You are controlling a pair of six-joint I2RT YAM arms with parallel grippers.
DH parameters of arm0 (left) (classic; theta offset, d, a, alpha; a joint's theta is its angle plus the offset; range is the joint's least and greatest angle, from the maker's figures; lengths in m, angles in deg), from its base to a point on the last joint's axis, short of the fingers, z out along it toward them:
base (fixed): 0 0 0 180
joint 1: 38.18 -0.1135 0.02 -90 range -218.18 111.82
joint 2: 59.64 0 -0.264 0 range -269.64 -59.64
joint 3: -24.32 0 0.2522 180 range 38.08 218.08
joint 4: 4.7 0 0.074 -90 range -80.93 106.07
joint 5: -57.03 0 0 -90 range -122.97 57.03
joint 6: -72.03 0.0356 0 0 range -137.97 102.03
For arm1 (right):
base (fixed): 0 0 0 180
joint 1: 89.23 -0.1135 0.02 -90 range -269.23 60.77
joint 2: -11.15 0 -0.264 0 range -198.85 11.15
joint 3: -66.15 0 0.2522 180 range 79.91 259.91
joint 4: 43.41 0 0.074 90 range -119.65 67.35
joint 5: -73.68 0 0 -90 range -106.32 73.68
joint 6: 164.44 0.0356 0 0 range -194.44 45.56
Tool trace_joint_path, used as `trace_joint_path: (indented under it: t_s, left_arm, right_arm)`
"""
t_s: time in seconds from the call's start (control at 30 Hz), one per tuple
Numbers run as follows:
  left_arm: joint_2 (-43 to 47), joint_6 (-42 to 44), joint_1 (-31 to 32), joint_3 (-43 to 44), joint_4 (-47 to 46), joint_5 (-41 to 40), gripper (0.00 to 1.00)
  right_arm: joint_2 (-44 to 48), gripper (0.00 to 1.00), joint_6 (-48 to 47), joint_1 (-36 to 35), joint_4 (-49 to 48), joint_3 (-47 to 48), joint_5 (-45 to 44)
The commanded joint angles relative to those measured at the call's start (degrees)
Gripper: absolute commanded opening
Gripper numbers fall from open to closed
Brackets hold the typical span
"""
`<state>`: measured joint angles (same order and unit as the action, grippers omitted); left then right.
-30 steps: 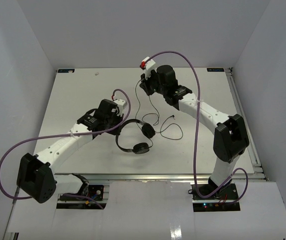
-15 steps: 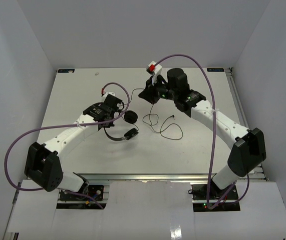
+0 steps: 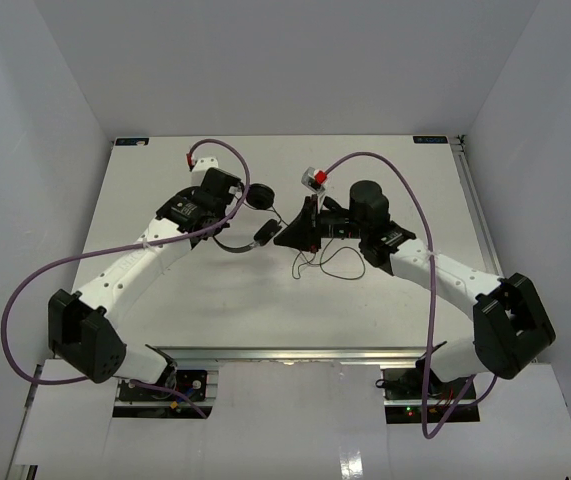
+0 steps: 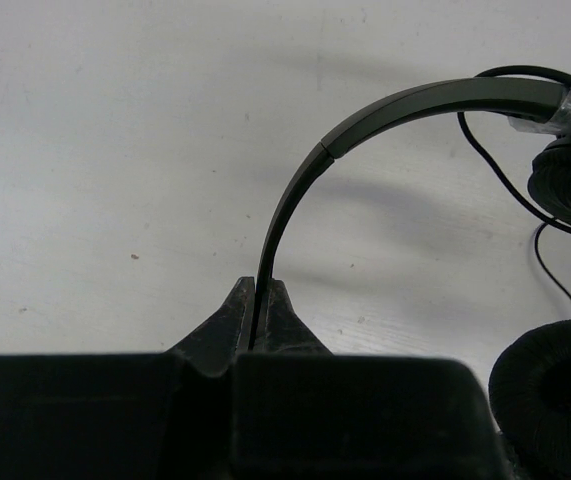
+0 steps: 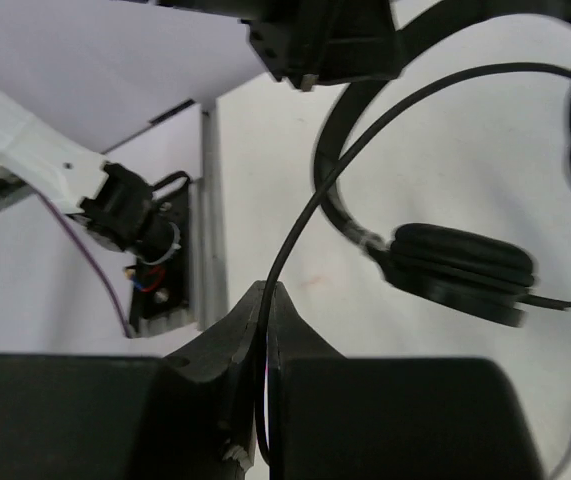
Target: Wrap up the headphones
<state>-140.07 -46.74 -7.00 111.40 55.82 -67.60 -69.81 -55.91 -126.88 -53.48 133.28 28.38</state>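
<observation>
My left gripper (image 3: 228,232) is shut on the thin headband (image 4: 415,105) of the black headphones (image 3: 261,197) and holds them above the table, left of centre. Both round earcups (image 4: 570,185) hang to the right of the jaws. My right gripper (image 3: 279,238) is shut on the thin black cable (image 5: 365,140), just right of the headphones. One earcup (image 5: 460,265) lies right in front of it, with the left gripper (image 5: 325,40) beyond. The rest of the cable (image 3: 330,265) lies in loose loops on the table under the right wrist.
The white table (image 3: 165,290) has a metal rail along its right edge (image 3: 485,240). Grey walls stand left, right and behind. Thick purple robot cables (image 3: 405,200) arch over both arms. The left arm's base electronics (image 5: 150,265) show in the right wrist view.
My left arm has carried the headphones up and toward the far left. My right arm has swung from the far centre down toward the headphones, with the cable in its jaws.
</observation>
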Motion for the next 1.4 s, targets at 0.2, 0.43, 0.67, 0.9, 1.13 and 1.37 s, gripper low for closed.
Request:
trace_joint_path:
  t_s: [0.2,0.43,0.67,0.9,1.13,1.37]
  left_arm:
    - [2.4,-7.1,-0.8,7.9,1.0,0.1,0.0]
    - [5.2,-8.0,-0.8,9.0,0.8,1.6,0.0]
    - [8.9,-7.4,-0.8,11.5,2.2,4.2,0.0]
    - [14.0,-7.0,-0.9,9.7,1.3,10.3,0.0]
    - [18.3,-7.0,-0.9,7.6,-0.9,22.0,0.0]
    - [21.7,-8.1,-0.9,3.1,-3.7,36.9,0.0]
  right_arm:
    - [-0.6,0.08,12.6,-3.6,-26.2,-8.2,8.2]
    - [-2.0,0.08,13.3,-5.5,-33.6,-12.3,7.7]
    - [-4.2,0.08,12.4,-5.9,-36.9,-16.0,3.9]
    - [-9.2,0.08,12.2,-5.9,-39.5,-15.5,0.0]
    - [-10.8,0.08,11.7,-5.9,-40.5,-15.5,-6.2]
    - [-11.9,0.08,11.3,-5.9,-38.1,-13.9,-21.6]
